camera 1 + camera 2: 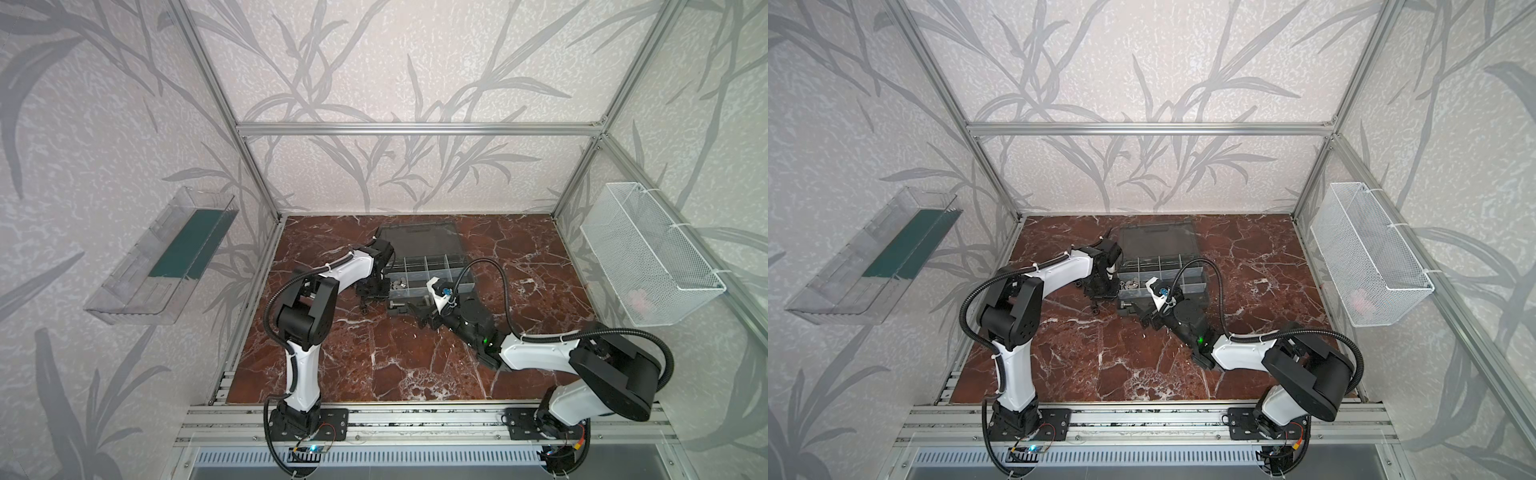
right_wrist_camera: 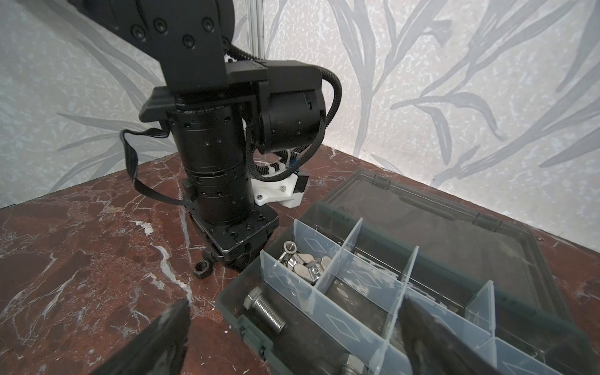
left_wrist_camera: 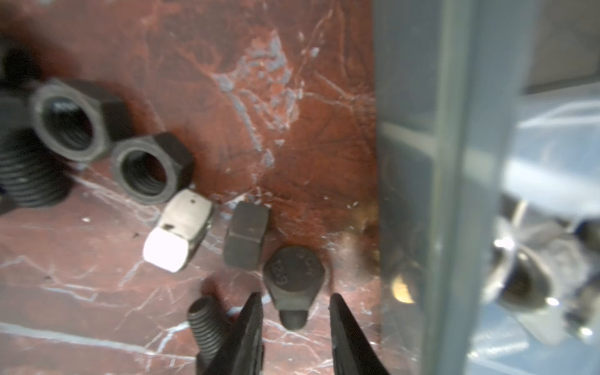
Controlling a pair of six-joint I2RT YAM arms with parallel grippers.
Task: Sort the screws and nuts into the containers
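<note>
left hand [image 3: 294,302] part-spread astride black screw [image 3: 293,276], not touching | screw: stamped hex head, stubby shaft, lying on worktop [image 3: 292,97] just beside grey case [image 3: 406,162] | right hand [image 2: 295,303] spread wide at case corner

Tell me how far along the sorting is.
Done: silver hardware and a silver screw sit in separate containers. In hand: left gripper open around a black screw on the table, not yet gripped; right gripper open, empty. Left: loose black nuts, one silver nut.
</note>
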